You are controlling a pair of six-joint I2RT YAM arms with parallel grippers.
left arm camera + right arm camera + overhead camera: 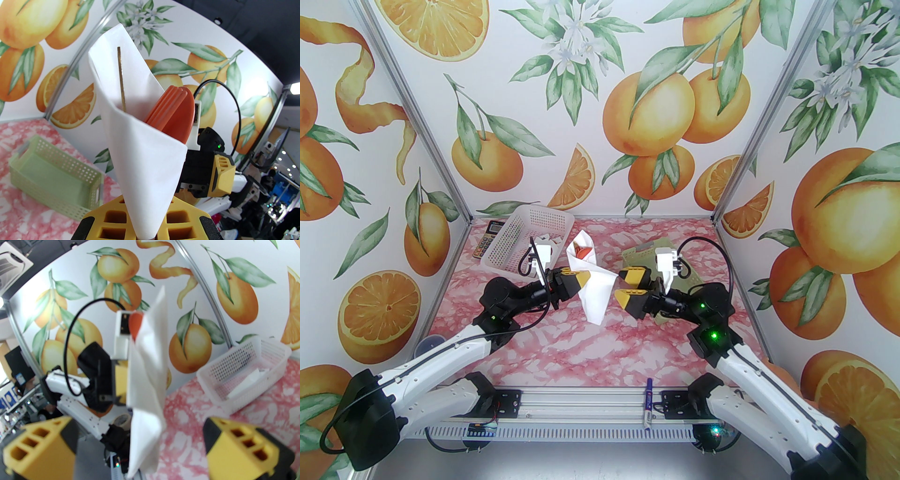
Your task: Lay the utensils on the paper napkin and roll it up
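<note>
Your left claw (582, 280) is clenched on the paper napkin (140, 152), pinching it low on its narrow end so the roll stands up from the fingers like a cone. The utensils (173, 112) sit inside it, their orange-red heads poking out of the open top, with the fork tines showing in the left wrist view. A loose white flap of the napkin hangs below the grip. You cannot tell whether its tip touches the counter (562, 347).

Your right claw (623, 287) is released, its jaws spread wide on the napkin's right side. In the right wrist view the paper hangs between the two fingers with a gap on each side.

Farther out, a white basket (525, 239) sits at the back left with a calculator (487, 239) just beside it. A green basket (649, 251) lies behind the right claw. A blue-and-white marker pen (648, 408) rests on the near rail between the arm bases.
</note>
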